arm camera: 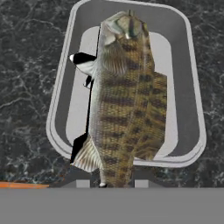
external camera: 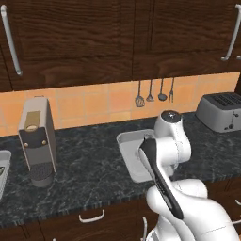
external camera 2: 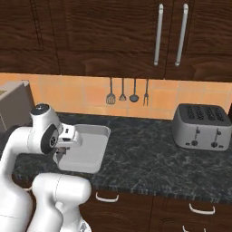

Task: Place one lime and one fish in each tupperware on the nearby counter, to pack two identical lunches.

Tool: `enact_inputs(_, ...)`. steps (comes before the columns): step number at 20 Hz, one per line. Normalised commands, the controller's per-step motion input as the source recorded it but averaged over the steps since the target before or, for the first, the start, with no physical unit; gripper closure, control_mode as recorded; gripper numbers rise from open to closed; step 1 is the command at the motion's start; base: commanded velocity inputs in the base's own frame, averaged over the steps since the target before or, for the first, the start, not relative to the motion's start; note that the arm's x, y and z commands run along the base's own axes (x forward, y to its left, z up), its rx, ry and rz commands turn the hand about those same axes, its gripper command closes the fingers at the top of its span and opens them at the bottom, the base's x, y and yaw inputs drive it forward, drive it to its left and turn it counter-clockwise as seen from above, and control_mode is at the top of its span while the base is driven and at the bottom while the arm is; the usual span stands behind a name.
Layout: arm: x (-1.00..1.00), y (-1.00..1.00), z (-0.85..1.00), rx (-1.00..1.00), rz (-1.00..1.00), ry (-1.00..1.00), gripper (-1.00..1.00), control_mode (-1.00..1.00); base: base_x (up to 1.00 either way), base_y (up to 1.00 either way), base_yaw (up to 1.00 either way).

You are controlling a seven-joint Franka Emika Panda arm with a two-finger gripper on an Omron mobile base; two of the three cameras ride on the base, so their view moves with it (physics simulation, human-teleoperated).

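My gripper (arm camera: 112, 183) is shut on the tail end of a grey-brown banded fish (arm camera: 127, 100). The fish hangs lengthwise right above a pale grey tupperware (arm camera: 186, 87), and its body hides much of the tray floor. That tupperware (external camera: 128, 157) (external camera 2: 93, 147) sits near the front edge of the black speckled counter (external camera: 89, 174). In the right base view my hand hovers over its near left corner. The edge of a second pale grey tupperware (external camera: 2, 172) shows at the far left of the counter. The lime is out of view.
A tall grey coffee machine (external camera: 37, 139) stands left of the tray. A silver toaster (external camera: 221, 110) (external camera 2: 201, 127) stands at the right. Kitchen utensils (external camera 2: 128, 92) hang on the orange tiled wall. Dark drawers with silver handles (external camera 2: 106, 197) run below the counter.
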Motion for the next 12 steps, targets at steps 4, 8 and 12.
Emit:
enact_inputs(4,1.0,-0.14,-0.55,0.0,-0.01,-0.09,1.0,-1.0,0.0,0.0,0.0)
enact_inputs(8,0.93,-0.11,-0.32,0.0,0.0,0.01,1.0,-1.0,0.0,0.0,0.0)
enact_inputs(12,0.57,-0.08,0.0,0.0,0.0,0.14,1.0,-1.0,0.0,0.0,0.0)
